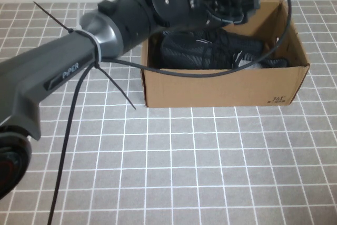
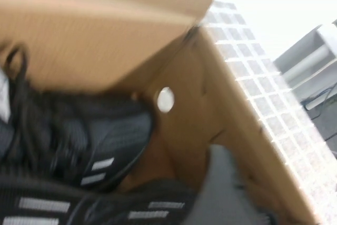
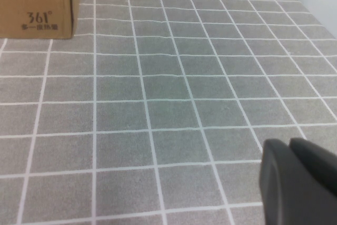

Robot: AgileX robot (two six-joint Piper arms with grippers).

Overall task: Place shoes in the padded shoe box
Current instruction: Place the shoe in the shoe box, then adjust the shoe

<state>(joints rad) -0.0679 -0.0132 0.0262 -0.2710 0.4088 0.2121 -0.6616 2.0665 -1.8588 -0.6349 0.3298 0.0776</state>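
I have the left arm (image 1: 63, 72) reaching from the near left across the table toward the far side, its wrist over the open top of the shoe box (image 1: 221, 88). The left gripper (image 1: 239, 5) hangs above the far part of the box; I cannot tell from here whether its fingers are spread or pressed together, since the wrist body and cables hide them.

The box sits on the far right half of the grey tiled tabletop (image 1: 179, 167), flaps up, with a small dark printed mark (image 1: 279, 99) at its near right corner. Both shoes (image 1: 210, 51) lie inside it, side by side, black knit with laces showing. In the left wrist view I see the shoes (image 2: 89, 146) low in the box with their short white side stripes (image 2: 100, 169), against the brown inner wall (image 2: 195, 114), which has a small round hole (image 2: 165, 99).

The right gripper (image 3: 297, 180) shows only as a dark edge in its own wrist view, low over bare tiles (image 3: 174, 93) well short of the box's printed corner (image 3: 39, 19); I cannot tell its finger state.
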